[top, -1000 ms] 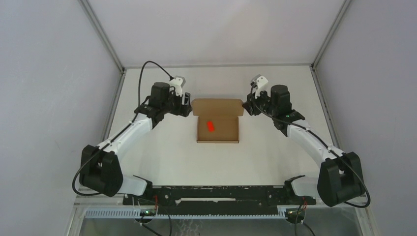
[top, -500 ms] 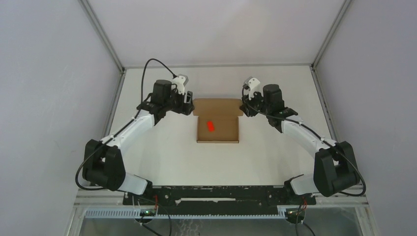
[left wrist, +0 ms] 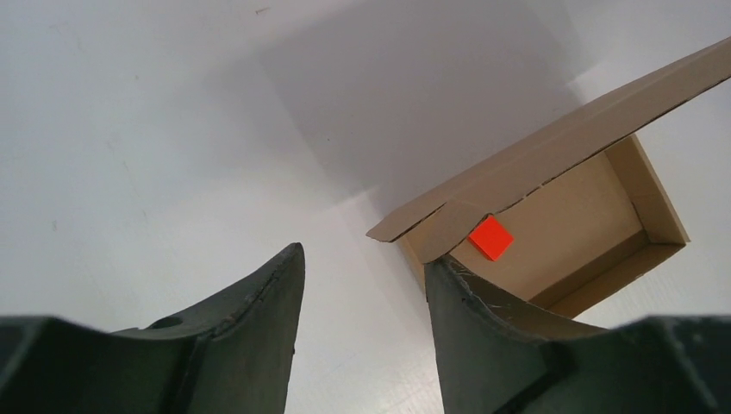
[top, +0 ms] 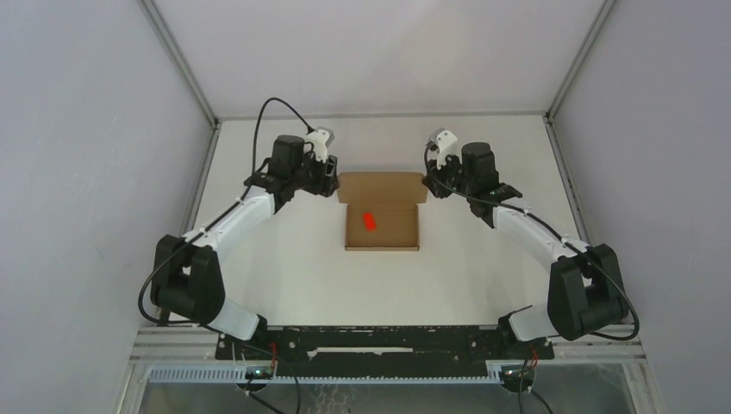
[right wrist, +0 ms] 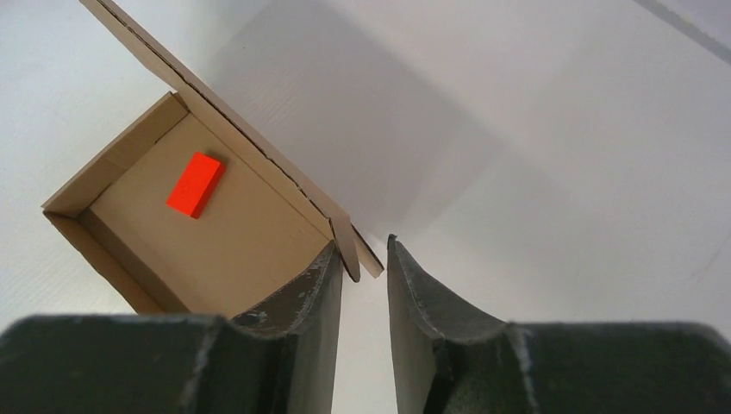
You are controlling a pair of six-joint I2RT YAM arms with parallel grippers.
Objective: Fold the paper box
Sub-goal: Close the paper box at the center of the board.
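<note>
The paper box (top: 382, 226) is a brown cardboard mailer lying open mid-table, its lid (top: 382, 186) raised at the far side. A tiny red block (top: 369, 221) lies inside it. My left gripper (top: 333, 179) is at the lid's left corner. In the left wrist view it (left wrist: 363, 253) is about half open, with the lid's corner flap (left wrist: 431, 221) just beyond its right fingertip. My right gripper (top: 428, 183) is at the lid's right corner. In the right wrist view it (right wrist: 362, 243) is open only narrowly, the corner flap (right wrist: 348, 243) between its tips, not clamped.
White tabletop (top: 284, 259) all round the box, grey walls left, right and behind. A metal rail (top: 379, 332) runs along the near edge between the arm bases.
Both arms have reached slightly farther back and inward, keeping the grippers at the lid's two rear corners. The box and red block have not moved.
</note>
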